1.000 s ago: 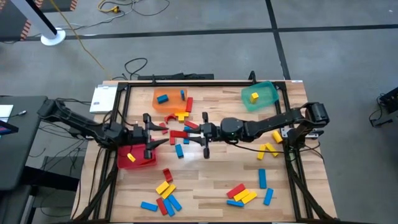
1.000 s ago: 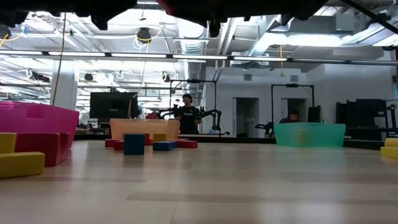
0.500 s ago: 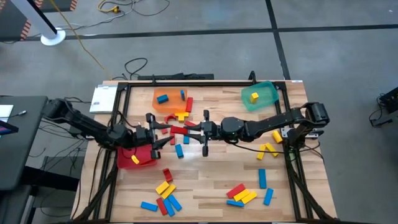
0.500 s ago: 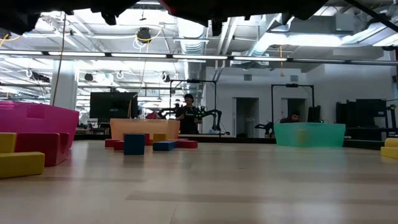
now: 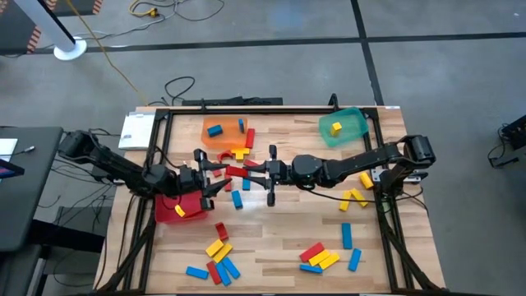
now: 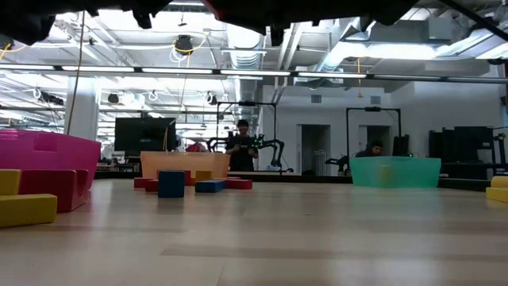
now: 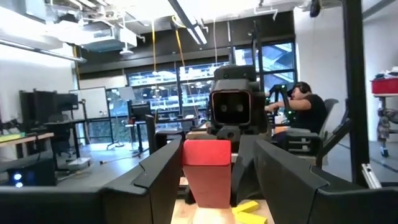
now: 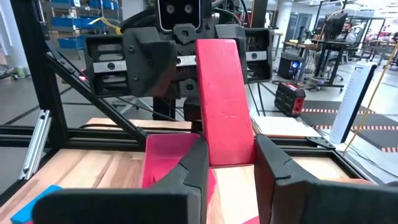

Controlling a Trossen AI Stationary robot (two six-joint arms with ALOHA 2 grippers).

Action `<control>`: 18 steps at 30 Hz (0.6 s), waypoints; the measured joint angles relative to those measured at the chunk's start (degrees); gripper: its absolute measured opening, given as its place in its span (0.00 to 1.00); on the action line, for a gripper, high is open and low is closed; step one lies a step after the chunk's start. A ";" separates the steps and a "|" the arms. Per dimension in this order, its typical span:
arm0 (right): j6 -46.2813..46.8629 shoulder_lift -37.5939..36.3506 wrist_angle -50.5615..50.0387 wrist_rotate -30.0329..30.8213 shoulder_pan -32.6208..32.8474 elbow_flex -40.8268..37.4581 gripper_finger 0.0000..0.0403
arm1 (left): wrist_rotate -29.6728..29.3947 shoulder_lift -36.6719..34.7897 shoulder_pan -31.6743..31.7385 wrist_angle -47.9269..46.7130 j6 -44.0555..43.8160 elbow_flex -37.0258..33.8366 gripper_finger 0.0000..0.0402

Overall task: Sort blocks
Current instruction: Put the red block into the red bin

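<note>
Mid-table, red block [image 8: 224, 106] clamped in right jaws, between left jaws

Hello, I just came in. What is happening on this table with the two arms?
The two arms meet in the middle of the table over one red block. The right gripper is shut on one end of it, and the left gripper has its fingers around the other end, so it looks like a handover. The red bin sits just below the left gripper. Other red, blue and yellow blocks lie scattered around.
</note>
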 joint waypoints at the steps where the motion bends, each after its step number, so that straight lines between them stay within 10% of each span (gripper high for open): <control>1: 0.00 -0.02 0.01 -0.02 0.01 0.00 0.19 | 0.33 -0.02 0.00 -0.47 0.01 0.27 0.48; 18: 0.00 -0.02 -0.29 -0.07 0.01 0.00 0.19 | 0.55 -0.02 1.27 -5.94 -1.55 1.85 0.37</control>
